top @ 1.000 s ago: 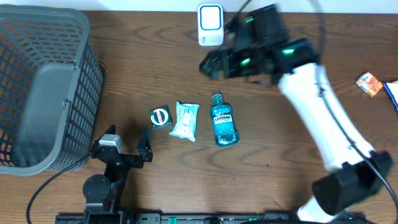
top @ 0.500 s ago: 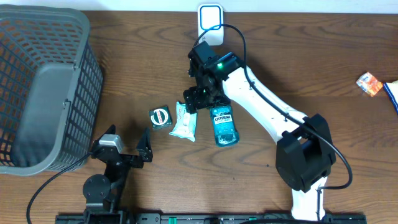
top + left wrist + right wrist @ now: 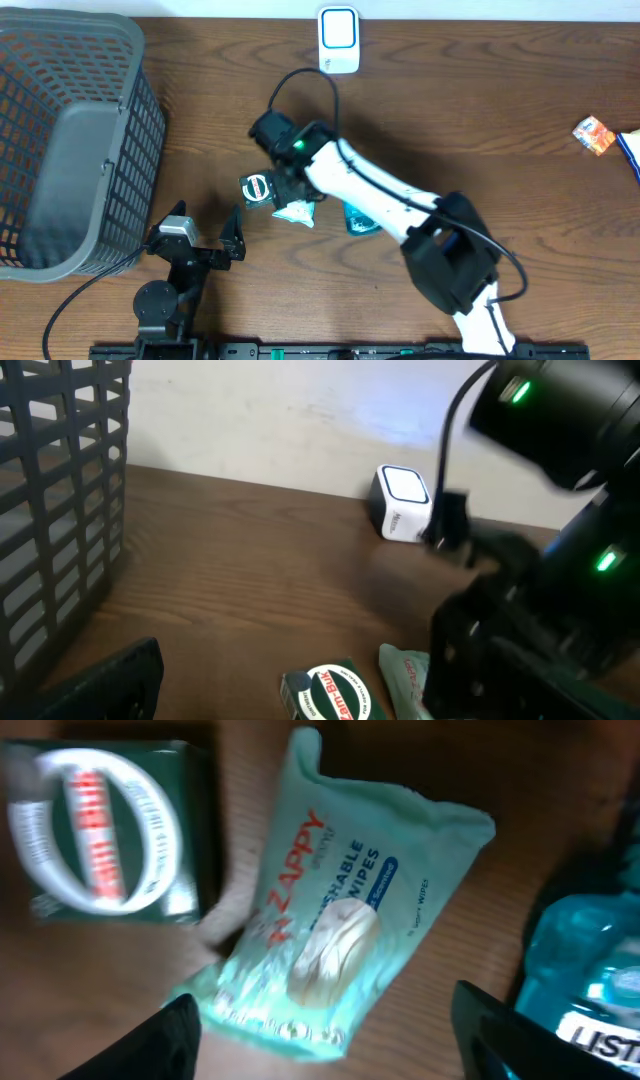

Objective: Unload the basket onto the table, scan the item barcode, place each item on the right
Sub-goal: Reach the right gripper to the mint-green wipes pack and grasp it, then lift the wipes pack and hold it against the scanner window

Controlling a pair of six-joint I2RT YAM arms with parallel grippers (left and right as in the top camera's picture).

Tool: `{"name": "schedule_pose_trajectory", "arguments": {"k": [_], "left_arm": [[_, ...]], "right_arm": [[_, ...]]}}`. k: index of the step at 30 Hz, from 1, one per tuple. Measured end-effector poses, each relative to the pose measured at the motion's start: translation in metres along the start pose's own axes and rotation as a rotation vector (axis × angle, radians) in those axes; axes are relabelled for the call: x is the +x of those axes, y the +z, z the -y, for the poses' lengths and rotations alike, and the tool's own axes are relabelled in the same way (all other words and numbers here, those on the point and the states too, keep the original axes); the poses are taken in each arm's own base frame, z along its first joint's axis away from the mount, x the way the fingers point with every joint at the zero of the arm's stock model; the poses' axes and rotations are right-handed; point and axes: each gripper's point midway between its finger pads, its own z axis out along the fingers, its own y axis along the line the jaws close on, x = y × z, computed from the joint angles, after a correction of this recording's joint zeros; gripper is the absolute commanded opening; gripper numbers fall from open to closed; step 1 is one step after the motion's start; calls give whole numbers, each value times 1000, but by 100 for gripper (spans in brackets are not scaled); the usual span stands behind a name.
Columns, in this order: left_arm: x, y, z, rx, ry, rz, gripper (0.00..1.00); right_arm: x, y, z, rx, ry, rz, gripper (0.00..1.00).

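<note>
Three items lie in a row mid-table: a green Zam-Buk box (image 3: pixel 257 188) (image 3: pixel 100 830), a pale green Zappy wipes pack (image 3: pixel 296 211) (image 3: pixel 340 910) and a blue Listerine bottle (image 3: pixel 357 222) (image 3: pixel 590 980), the bottle partly under my right arm. My right gripper (image 3: pixel 290 186) (image 3: pixel 335 1032) hangs low over the wipes pack, open. Its fingers (image 3: pixel 165 1045) stand on either side of the pack's near end without touching it. The white scanner (image 3: pixel 339 40) (image 3: pixel 402 505) stands at the back edge. My left gripper (image 3: pixel 203 228) rests open near the front, left of the box.
A large grey basket (image 3: pixel 70 140) (image 3: pixel 60 510) fills the left side. An orange packet (image 3: pixel 593 135) and a blue item (image 3: pixel 632 150) lie at the far right edge. The right arm (image 3: pixel 380 200) stretches diagonally across the table's middle.
The right arm swung from beside the scanner down and left, over the bottle, and now sits above the wipes pack. Its jaws narrowed a little. The left arm stayed still.
</note>
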Motion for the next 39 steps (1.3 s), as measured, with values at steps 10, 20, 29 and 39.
{"name": "schedule_pose_trajectory", "arguments": {"k": [10, 20, 29, 39], "left_arm": [[0, 0, 0, 0, 0, 0, 98], [0, 0, 0, 0, 0, 0, 98], [0, 0, 0, 0, 0, 0, 98], [0, 0, 0, 0, 0, 0, 98]], "right_arm": [[-24, 20, 5, 116, 64, 132, 67], [-6, 43, 12, 242, 42, 91, 57], [24, 37, 36, 352, -8, -33, 13], [20, 6, 14, 177, -175, -159, 1]]}}
